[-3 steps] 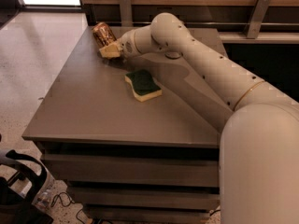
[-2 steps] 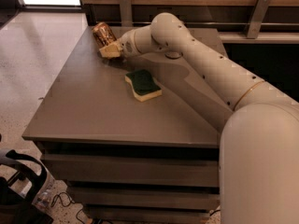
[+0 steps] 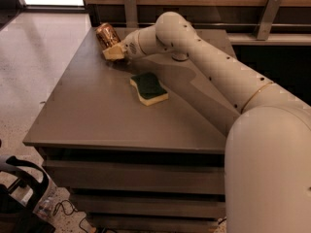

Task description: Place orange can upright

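Observation:
The orange can (image 3: 107, 34) is copper-brown and shiny. It sits tilted at the far left corner of the grey table (image 3: 97, 115), its top leaning to the left. My gripper (image 3: 113, 51) is right at the can's lower end, its tan fingers touching or around the base. My white arm reaches across the table from the right.
A green sponge with a yellow underside (image 3: 148, 88) lies in the middle of the table, just in front of the gripper. A wooden wall with metal brackets (image 3: 265, 13) runs behind the table. Black equipment (image 3: 19, 193) stands on the floor at the lower left.

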`<action>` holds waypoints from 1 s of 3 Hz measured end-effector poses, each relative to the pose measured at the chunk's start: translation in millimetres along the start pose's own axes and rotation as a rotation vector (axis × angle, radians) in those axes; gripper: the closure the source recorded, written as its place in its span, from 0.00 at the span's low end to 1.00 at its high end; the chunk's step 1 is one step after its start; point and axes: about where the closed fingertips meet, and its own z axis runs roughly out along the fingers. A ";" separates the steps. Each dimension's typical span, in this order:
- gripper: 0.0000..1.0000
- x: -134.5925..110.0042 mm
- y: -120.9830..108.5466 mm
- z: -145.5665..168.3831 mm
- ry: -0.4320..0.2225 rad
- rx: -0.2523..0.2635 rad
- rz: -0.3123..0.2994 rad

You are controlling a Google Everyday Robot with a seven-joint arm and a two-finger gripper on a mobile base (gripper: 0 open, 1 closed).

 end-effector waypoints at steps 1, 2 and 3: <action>1.00 -0.1 0.0 0.0 0.000 0.000 0.000; 1.00 6.0 0.9 8.1 0.022 -0.001 0.014; 1.00 -0.1 1.6 5.2 0.022 -0.001 0.014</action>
